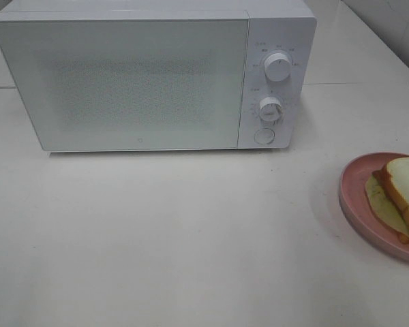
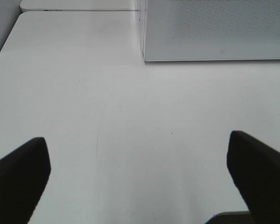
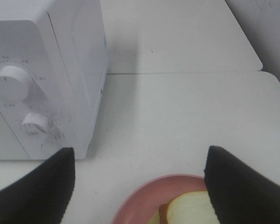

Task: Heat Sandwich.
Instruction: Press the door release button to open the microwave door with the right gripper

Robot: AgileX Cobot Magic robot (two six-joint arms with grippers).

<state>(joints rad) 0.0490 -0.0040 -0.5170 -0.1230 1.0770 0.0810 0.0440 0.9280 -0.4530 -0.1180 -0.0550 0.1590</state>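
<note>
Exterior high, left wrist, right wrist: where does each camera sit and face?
Exterior high: above the table, looking down at the microwave front and the plate with sandwich; a dark bit of the right gripper shows at the right edge.
Left wrist: behind the open left pincer, facing the microwave's door corner.
Right wrist: behind the open right pincer, facing the dials and plate.
All three share the microwave.

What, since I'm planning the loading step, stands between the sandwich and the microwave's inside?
The microwave's closed door: it shuts off the cavity, so the sandwich on its pink plate cannot go in yet. Nothing visible lies on the table between them.
</note>
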